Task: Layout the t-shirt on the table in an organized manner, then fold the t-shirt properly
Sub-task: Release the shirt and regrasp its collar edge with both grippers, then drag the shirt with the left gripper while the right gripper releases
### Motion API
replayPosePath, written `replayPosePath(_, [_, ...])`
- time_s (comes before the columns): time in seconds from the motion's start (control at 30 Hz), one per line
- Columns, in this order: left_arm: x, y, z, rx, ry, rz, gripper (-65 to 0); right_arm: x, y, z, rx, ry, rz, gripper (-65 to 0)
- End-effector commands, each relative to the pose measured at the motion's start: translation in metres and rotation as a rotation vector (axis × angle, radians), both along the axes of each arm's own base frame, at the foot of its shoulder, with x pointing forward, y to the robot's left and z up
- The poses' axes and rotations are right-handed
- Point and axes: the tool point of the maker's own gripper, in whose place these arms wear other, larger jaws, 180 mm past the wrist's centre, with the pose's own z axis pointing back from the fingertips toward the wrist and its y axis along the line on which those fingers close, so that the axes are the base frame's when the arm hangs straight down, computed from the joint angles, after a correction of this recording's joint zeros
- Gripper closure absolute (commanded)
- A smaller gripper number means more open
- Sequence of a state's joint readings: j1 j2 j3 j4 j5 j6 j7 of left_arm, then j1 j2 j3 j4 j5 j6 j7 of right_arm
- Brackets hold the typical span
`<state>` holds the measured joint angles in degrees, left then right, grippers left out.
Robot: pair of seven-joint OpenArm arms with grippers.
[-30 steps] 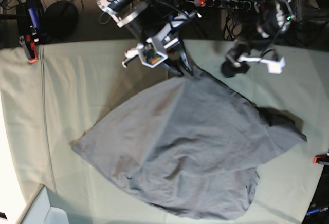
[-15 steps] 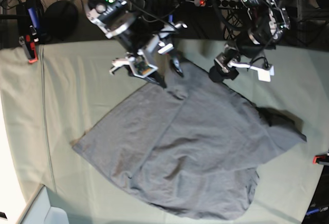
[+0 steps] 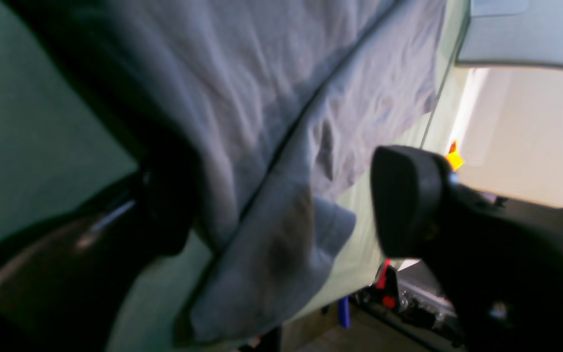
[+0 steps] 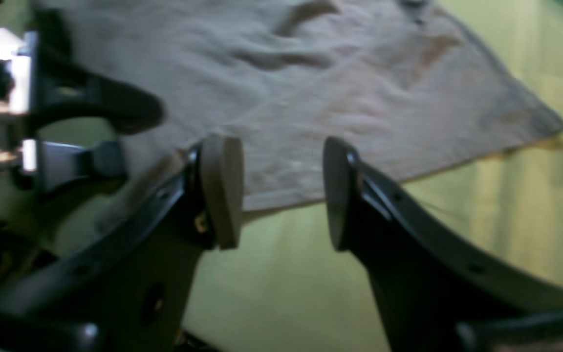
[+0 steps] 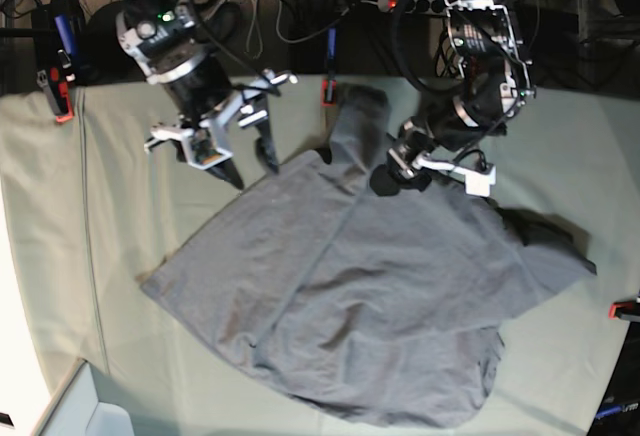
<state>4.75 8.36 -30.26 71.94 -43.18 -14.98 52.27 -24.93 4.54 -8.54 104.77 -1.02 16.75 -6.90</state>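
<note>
The grey t-shirt lies spread and creased on the table, one flap reaching toward the back edge. In the base view my right gripper hovers open just left of the shirt's upper edge. The right wrist view shows its fingers apart with nothing between them, the t-shirt lying beyond. My left gripper is down at the shirt's top near that flap. Its jaws stand wide open, with a fold of the t-shirt running between them.
Red-black clamps sit at the left edge, the back edge and the right edge. A pale box corner is at the front left. Cables and a power strip lie behind the table.
My right gripper opened, let go of the shirt's top edge and moved left. The left gripper came down and leftward onto the shirt's top. The raised fabric has dropped.
</note>
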Motion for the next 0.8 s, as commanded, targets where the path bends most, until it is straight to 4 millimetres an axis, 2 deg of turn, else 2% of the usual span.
replayPosePath(0.0, [-0.014,-0.003,-0.012,0.015,0.071,-0.032,-44.3,0.008,-0.005,0.015,0.022,-0.054,-0.019,-27.5])
replayPosePath(0.07, [-0.011,0.005,-0.013,0.032,0.056,-0.001,-30.4,0.019,-0.023,0.02,0.001,-0.079,-0.062,-27.6])
replayPosePath(0.17, [-0.007,0.013,-0.013,0.056,0.029,0.047,-5.2,0.043,-0.049,0.03,-0.031,-0.124,-0.124,-27.7])
replayPosePath(0.2, [-0.007,0.017,-0.013,0.065,0.028,0.049,0.0,0.05,-0.057,0.03,-0.037,-0.132,-0.143,-27.7])
replayPosePath(0.27, [-0.006,0.036,-0.012,0.106,0.02,0.046,-1.8,0.074,-0.072,0.036,-0.048,-0.164,-0.179,-27.7])
replayPosePath(0.33, [-0.003,0.048,-0.008,0.106,0.004,0.06,0.0,0.097,-0.083,0.035,-0.05,-0.175,-0.206,-27.7])
replayPosePath(0.37, [-0.002,0.06,-0.005,0.108,-0.006,0.081,0.0,0.108,-0.089,0.033,-0.053,-0.172,-0.22,-27.7])
replayPosePath(0.43, [0.0,0.096,0.002,0.114,-0.023,0.145,-0.1,0.132,-0.101,0.028,-0.065,-0.166,-0.235,-27.7])
replayPosePath(0.47, [0.001,0.115,0.007,0.118,-0.036,0.18,-0.1,0.142,-0.105,0.019,-0.068,-0.143,-0.239,-27.7])
replayPosePath(0.57, [0.003,0.156,0.02,0.142,-0.066,0.248,-0.1,0.171,-0.115,0.005,-0.064,-0.101,-0.257,-27.7])
replayPosePath(0.67, [0.009,0.185,0.035,0.169,-0.103,0.283,-0.1,0.178,-0.117,-0.005,-0.058,-0.069,-0.263,-27.7])
replayPosePath(0.73, [0.015,0.208,0.049,0.209,-0.137,0.312,-0.1,0.176,-0.114,-0.009,-0.053,-0.059,-0.263,-27.7])
replayPosePath(0.77, [0.024,0.218,0.06,0.221,-0.166,0.324,-0.1,0.17,-0.111,-0.016,-0.049,-0.042,-0.26,-27.7])
